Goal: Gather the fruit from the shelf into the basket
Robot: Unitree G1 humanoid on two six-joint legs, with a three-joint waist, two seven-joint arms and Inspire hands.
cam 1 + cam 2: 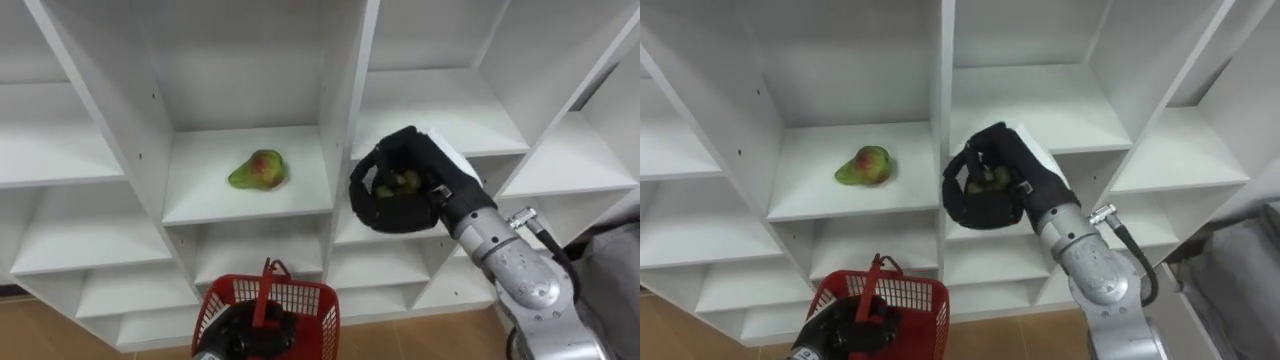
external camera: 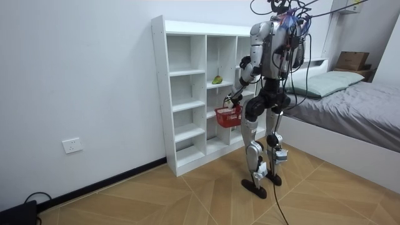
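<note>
Home bedroom, grey bed (image 2: 365, 112), white closet (image 2: 160, 87)

Two fruits (image 1: 258, 170) (image 1: 398, 184) — one basket (image 1: 316, 308)

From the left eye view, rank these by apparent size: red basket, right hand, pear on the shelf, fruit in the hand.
1. Largest, about alike: red basket, cut off below, and right hand.
2. pear.
3. Smallest: held fruit, mostly covered by the hand.

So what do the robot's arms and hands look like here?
Both hands are black, the right hand and the left hand. The right hand carries a small white tag on its back. The right forearm is a silver-grey metal cylinder, with a black cable looping from a wrist connector.
</note>
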